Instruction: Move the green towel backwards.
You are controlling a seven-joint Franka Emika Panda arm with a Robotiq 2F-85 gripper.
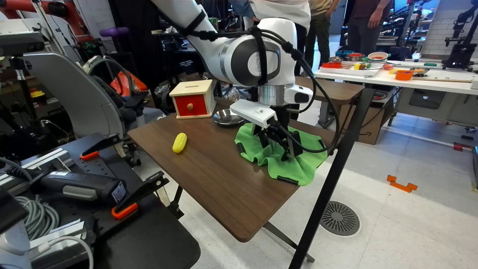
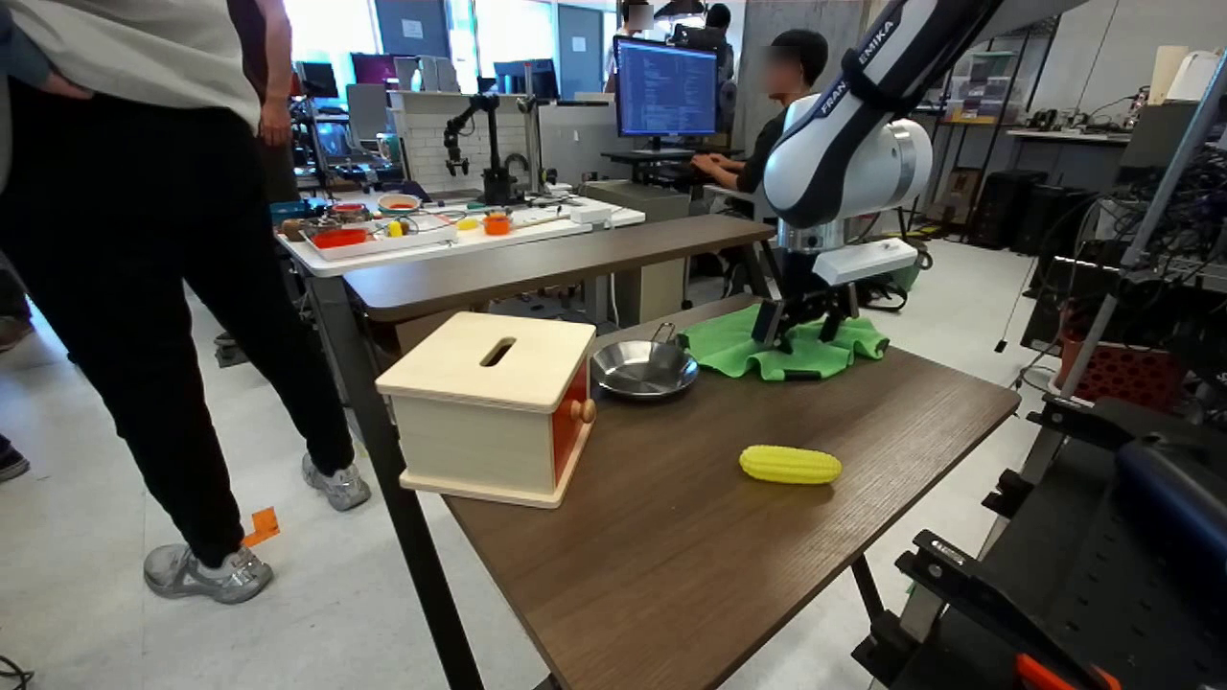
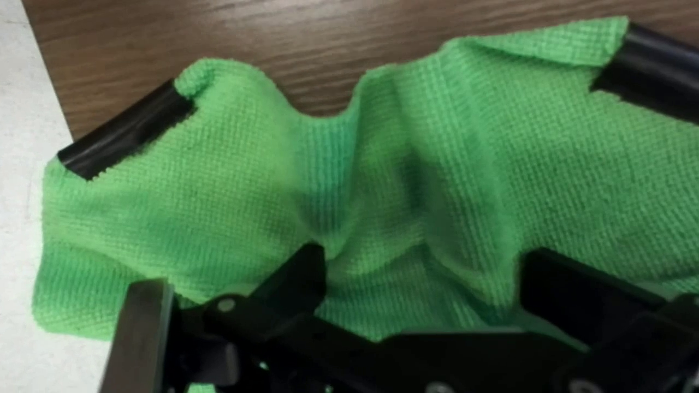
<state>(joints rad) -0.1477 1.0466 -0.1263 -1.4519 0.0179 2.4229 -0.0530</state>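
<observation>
In an exterior view, a yellow corn cob (image 1: 179, 143) lies on the left of the brown table (image 1: 224, 183). Beyond it stands a wooden box (image 1: 191, 88), its red drawer (image 1: 196, 102) closed and its inside hidden. Just right of the box a metal pan (image 1: 226, 117) shows a bare, shiny inside. Farther right lies the green towel (image 1: 298, 168), rumpled on the tabletop, part of it hanging past the right edge. Over it the white arm (image 1: 248, 61) slopes down from the left, its wrist pointing downward. The gripper (image 3: 423, 265) is low at the towel; its jaws stand apart, with folds of cloth raised between them in the wrist view. Far right, a white tray (image 1: 343, 73) holds a red dish (image 1: 331, 65) and a yellow piece (image 1: 357, 66).
</observation>
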